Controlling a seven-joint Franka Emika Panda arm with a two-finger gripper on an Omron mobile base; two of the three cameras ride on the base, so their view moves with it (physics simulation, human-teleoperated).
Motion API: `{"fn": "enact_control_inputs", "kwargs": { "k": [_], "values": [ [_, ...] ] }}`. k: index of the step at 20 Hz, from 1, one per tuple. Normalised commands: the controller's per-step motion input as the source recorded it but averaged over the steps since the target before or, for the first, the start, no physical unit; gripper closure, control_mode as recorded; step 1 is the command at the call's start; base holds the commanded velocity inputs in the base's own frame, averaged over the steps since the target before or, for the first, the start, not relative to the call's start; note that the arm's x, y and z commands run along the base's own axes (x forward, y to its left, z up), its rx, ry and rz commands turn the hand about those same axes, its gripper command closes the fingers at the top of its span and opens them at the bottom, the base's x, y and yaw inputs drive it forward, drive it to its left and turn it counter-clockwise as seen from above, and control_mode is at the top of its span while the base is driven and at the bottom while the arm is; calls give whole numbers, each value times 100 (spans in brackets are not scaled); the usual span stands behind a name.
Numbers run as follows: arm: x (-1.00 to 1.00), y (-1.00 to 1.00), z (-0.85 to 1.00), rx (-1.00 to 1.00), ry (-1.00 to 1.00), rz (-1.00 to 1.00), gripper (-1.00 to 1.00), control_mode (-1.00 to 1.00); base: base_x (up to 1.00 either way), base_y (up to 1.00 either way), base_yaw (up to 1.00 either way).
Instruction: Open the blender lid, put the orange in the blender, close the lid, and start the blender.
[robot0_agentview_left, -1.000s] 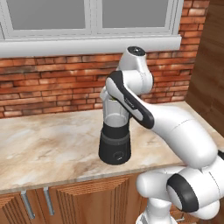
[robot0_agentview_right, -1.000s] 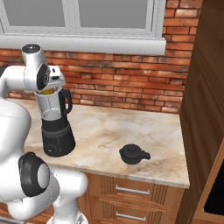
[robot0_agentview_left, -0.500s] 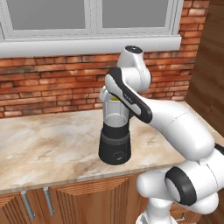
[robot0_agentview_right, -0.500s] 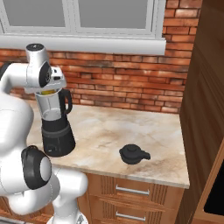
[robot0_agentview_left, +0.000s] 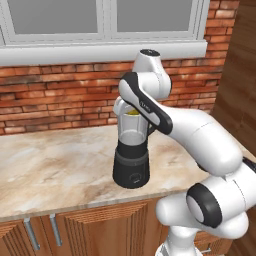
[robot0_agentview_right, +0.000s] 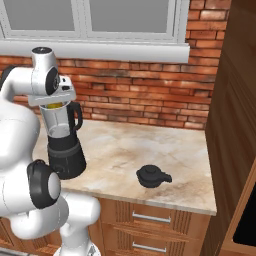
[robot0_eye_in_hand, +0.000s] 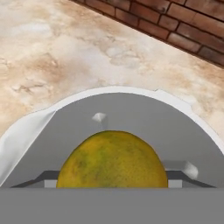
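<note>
A simulated kitchen is being shown, with a marble counter (robot0_agentview_right: 150, 145) running below a red brick wall (robot0_agentview_right: 140, 95) and a window (robot0_agentview_left: 100, 25). The blender (robot0_agentview_left: 131, 155) is standing upright on the counter, towards its near edge. Its black base and clear jar are being seen without a cap: the blender lid (robot0_agentview_right: 152, 176) is lying on the counter well to the right of the blender, near the front edge. So the opening step is judged to be done.

The orange (robot0_eye_in_hand: 113, 163) is being held at the mouth of the jar. In the hand view it is being seen just in front of the camera, with the jar's pale rim curving around it and the jar's inside lying beyond. In the left base view a patch of yellow is showing at the jar's top, under the robot's hand. The gripper (robot0_agentview_right: 55, 101) is poised directly over the jar. Its jaws are being kept closed around the orange, and are judged to be pinching it, though the contact itself is being hidden.

The fruit is judged to be at the point of release. Closing the lid and starting the blender are still being left to do.

As for room, bare counter is lying between the blender and the lid, so a sideways path is open. The wall is standing behind the blender, the sill overhead, and a tall wooden cabinet (robot0_agentview_right: 235, 125) at the far right.
</note>
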Motion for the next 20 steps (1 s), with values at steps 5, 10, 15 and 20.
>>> {"fn": "enact_control_inputs", "kwargs": {
  "k": [5, 10, 15, 20],
  "values": [
    [0, -3, -1, 0, 0, 0, -100, -100, 0, 0, 0],
    [-2, -1, 8, 0, -1, -2, -100, -100, 0, 0, 0],
    [-11, -1, 26, 0, -3, -3, -100, -100, 0, 0, 0],
    [-3, 0, 44, 0, -1, -5, -100, -100, 0, 0, 0]
  ]
}}
